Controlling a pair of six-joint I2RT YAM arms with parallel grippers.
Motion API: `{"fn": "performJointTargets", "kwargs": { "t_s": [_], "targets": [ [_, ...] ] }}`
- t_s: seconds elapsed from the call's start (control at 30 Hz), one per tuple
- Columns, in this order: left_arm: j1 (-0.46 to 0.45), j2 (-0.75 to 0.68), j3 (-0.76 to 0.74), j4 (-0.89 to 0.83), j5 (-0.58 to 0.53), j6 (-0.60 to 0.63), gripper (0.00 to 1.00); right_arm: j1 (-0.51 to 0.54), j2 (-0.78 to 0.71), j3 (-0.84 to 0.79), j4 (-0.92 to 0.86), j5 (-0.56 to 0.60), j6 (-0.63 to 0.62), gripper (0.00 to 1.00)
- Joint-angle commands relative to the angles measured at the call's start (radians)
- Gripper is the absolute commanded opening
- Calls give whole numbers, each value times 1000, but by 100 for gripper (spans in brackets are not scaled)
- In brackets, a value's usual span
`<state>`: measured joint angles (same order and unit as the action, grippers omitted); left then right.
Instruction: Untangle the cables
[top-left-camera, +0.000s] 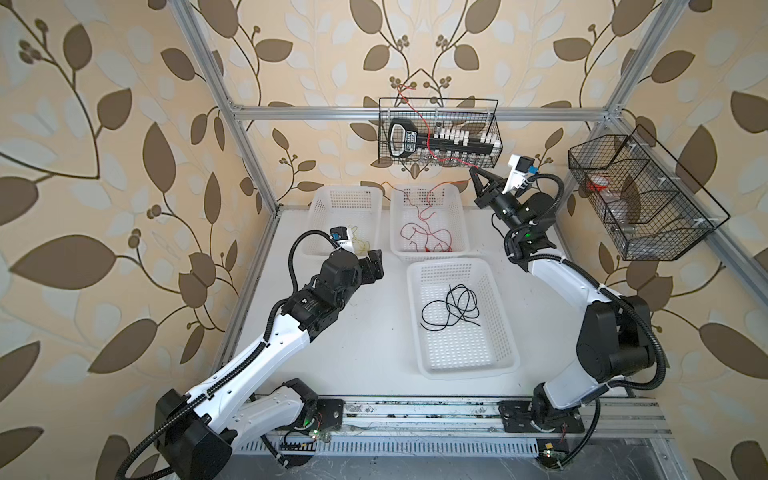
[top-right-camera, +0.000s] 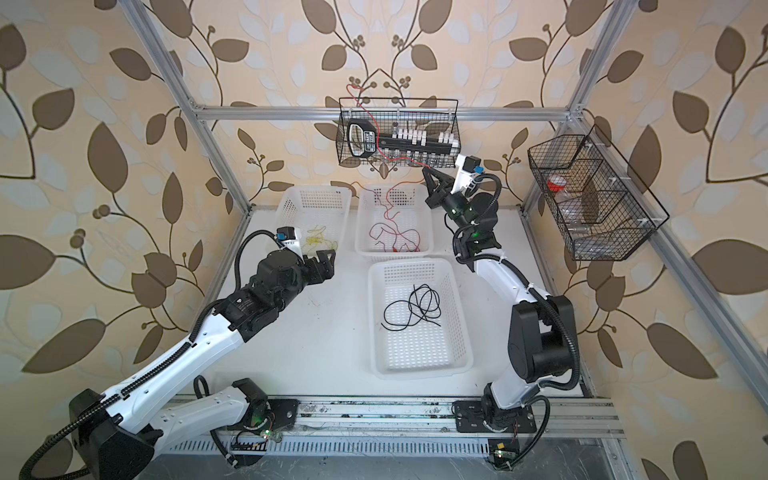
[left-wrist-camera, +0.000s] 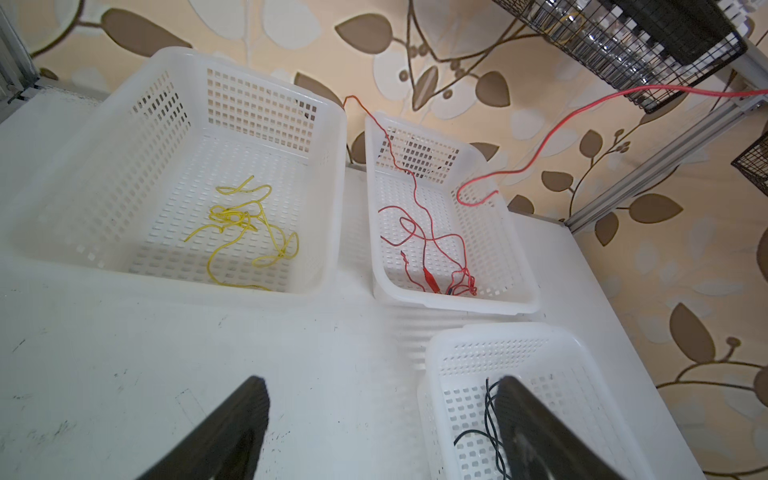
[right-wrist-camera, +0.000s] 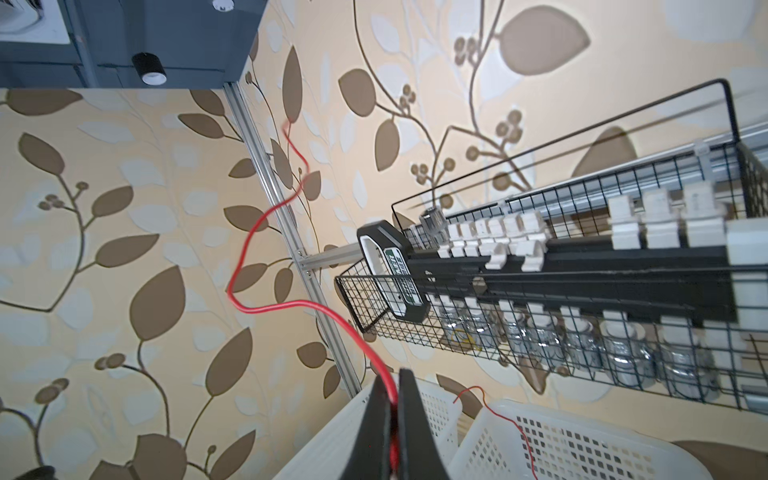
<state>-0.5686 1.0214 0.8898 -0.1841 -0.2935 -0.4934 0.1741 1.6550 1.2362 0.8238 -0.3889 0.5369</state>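
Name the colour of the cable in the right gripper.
Red cable, clearest in the right wrist view.

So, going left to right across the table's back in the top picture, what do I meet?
The left basket with the yellow cable, middle basket with red cables, right gripper pinching a red cable, black wire basket on the side wall.

We look down from overhead, both top views sharing the whole tabletop (top-left-camera: 365, 332); our wrist cameras, close in, both catch the wire basket (left-wrist-camera: 706, 66) at 12 o'clock.
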Motion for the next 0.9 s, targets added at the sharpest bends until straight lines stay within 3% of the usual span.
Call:
{"fn": "performJointTargets", "kwargs": {
  "t_s": [0.0,0.27,0.5,0.73,0.87],
  "targets": [
    [1,-27,-18,8,-33,0,87,2,46,-54,4,25,-95,0],
    [1,-19,-29,7,-33,1,88,83,135,-79,-212,241,-377,0],
    [1,-15,-41,2,-45,8,89,125,266,76,-485,448,-431,0],
    [5,-6,-49,0,-49,7,89,124,352,161,-662,607,-373,0],
    [6,-6,-52,-3,-49,7,89,114,375,196,-732,589,-357,2]
  ]
}}
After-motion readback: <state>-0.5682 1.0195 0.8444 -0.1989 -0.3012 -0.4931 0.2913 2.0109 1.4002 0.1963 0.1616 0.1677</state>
